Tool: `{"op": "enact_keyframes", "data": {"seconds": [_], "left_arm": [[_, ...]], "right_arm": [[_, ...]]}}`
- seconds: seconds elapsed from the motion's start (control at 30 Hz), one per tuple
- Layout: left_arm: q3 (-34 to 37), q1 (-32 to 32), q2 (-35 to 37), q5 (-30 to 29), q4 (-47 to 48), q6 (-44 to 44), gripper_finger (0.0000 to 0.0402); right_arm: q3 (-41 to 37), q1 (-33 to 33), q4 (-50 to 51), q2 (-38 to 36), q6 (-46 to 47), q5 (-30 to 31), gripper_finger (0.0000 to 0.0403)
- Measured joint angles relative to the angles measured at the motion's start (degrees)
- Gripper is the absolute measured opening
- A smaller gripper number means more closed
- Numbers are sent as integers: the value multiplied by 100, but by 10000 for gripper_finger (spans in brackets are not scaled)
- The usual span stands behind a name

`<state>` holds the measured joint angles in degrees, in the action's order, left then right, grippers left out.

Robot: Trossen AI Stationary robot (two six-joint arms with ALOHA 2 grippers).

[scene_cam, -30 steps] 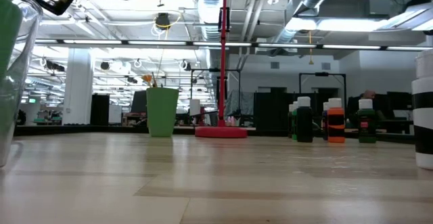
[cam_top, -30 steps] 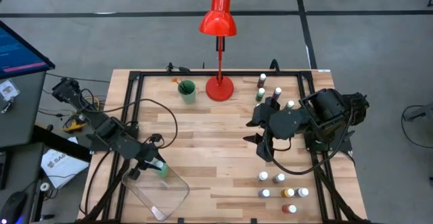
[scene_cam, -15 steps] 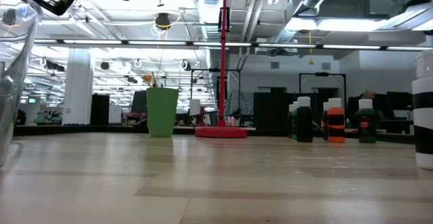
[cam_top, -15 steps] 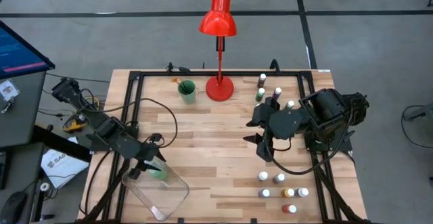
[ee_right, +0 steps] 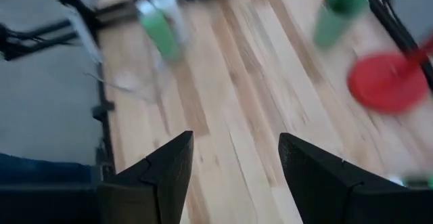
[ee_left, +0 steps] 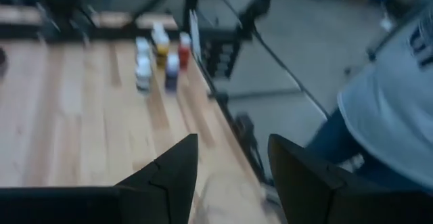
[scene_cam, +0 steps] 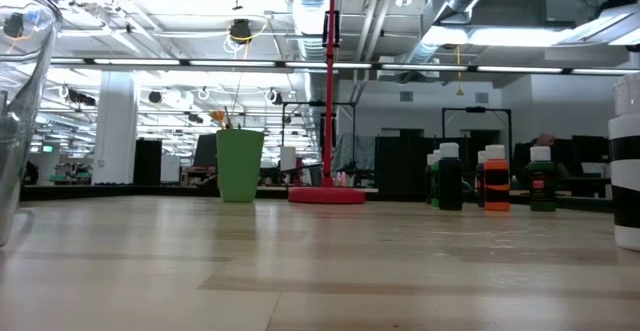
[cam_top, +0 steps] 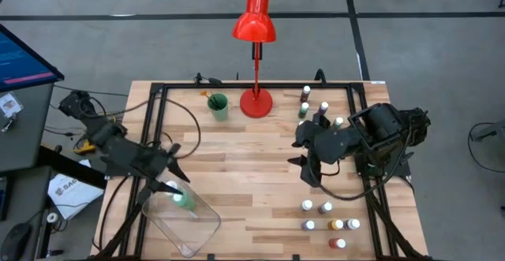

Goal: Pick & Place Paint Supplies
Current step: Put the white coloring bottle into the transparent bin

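Observation:
A large green bottle [cam_top: 181,198] with a white cap lies in the far end of the clear plastic tray [cam_top: 189,228] at the table's near left. My left gripper [cam_top: 175,160] hangs open above and just beyond it, with nothing between its fingers [ee_left: 233,176]. My right gripper [cam_top: 298,152] hovers open over the middle right of the table and is also empty [ee_right: 237,176]. Several small white-capped paint bottles [cam_top: 326,214] stand at the near right. More of them [cam_top: 312,103] stand at the far right.
A green cup [cam_top: 218,106] with a brush in it and a red desk lamp [cam_top: 256,99] stand at the far middle. A black frame rail [cam_top: 154,127] borders the board. A person in grey [ee_left: 392,95] stands beyond the table's edge. Bare wood lies between the arms.
My left gripper has let go of the green bottle, then risen and drawn back toward the table's far left, tipping up closer to level. The bottle stays in the clear tray. My right arm has kept its place.

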<state>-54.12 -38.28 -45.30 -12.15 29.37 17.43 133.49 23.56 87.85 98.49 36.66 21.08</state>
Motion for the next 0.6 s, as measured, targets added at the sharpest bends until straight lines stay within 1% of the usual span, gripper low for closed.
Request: {"op": "enact_keyframes", "data": {"seconds": [0.07, 0.2, 0.4, 0.53, 0.6], "left_arm": [[-193, 0, 0, -225, 0, 2, 170], [-390, 1, -2, -593, 4, 3, 175], [-416, 105, -38, -1338, 4, 99, 189], [-416, 721, -225, -1307, -9, 213, 201], [-416, 1111, -367, -1101, -40, 218, 205]], "right_arm": [[-11, -24, 284, 76, 486, 0, 214], [-365, 20, 202, 151, 846, -143, 214], [-1166, 53, 217, 272, 1525, -1180, 214], [-1582, 203, 221, 276, 1898, -1672, 214], [-1741, 345, 215, 266, 2045, -1727, 214]]}}
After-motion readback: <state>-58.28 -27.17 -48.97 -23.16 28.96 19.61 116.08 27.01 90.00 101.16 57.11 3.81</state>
